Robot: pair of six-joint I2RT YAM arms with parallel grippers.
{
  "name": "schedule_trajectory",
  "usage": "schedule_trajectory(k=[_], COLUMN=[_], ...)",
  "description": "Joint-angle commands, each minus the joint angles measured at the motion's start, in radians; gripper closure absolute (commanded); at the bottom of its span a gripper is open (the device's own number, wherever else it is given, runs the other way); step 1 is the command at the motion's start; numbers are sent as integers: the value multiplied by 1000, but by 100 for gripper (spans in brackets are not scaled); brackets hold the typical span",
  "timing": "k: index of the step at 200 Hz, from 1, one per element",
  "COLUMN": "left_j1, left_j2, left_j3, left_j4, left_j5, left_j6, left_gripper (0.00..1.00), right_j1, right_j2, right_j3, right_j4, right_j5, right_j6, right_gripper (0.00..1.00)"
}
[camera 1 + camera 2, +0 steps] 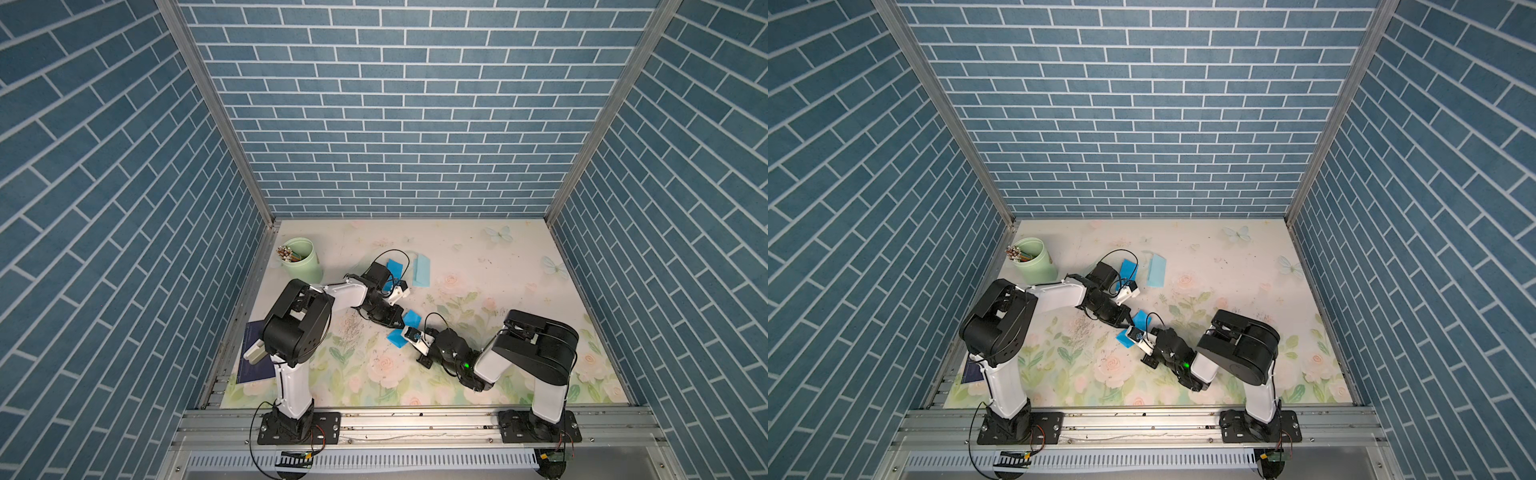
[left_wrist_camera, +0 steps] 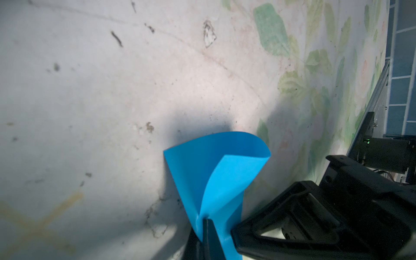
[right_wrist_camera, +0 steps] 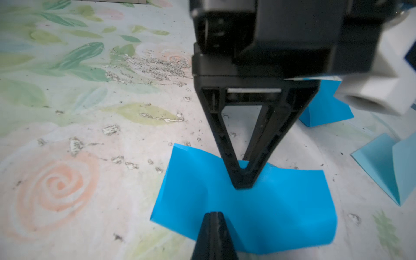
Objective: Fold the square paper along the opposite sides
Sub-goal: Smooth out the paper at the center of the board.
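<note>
The bright blue square paper lies bent on the flowered mat in mid-table, between the two arms. In the left wrist view it curls over itself, and my left gripper is shut on it where its two layers meet. From the right wrist view the paper looks saddle-shaped, with the left gripper at its far edge. My right gripper is shut, its tip over the paper's near edge. No paper shows between its fingers.
Two other folded papers lie behind the left arm, one bright blue and one pale blue. A green cup of pencils stands at the back left. A dark blue book lies by the left arm's base.
</note>
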Motion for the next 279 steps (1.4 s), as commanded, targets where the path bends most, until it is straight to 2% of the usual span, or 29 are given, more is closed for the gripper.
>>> schedule_trajectory(k=[1, 74, 138, 149, 168, 182, 194, 213, 279], left_j1=[7, 8, 14, 14, 6, -26, -66, -88, -87], left_j2=[8, 7, 4, 4, -11, -23, -32, -46, -12], left_j3=[-17, -15, -16, -18, -43, -66, -78, -121, -128], left_j4=[-20, -22, -22, -22, -17, -20, -35, -11, -13], left_j5=[-68, -80, -71, -64, -35, -37, -58, -65, -104], left_j6=[16, 10, 10, 11, 6, -10, -15, -53, -64], left_gripper=[100, 100, 100, 100, 100, 100, 100, 100, 100], right_j1=[7, 69, 104, 104, 88, 25, -42, -93, -72], right_j2=[24, 43, 24, -36, -262, -382, -420, -386, -201], right_j3=[7, 62, 19, 7, -8, -19, -49, -81, -77], right_j4=[-33, -165, -125, -117, -145, -170, -166, -136, -50], right_j5=[-44, -48, -58, -76, -23, 6, 0, 7, -16], right_j6=[6, -28, 6, 23, 5, -12, -9, -17, 67], right_gripper=[100, 100, 100, 100, 100, 100, 100, 100, 100])
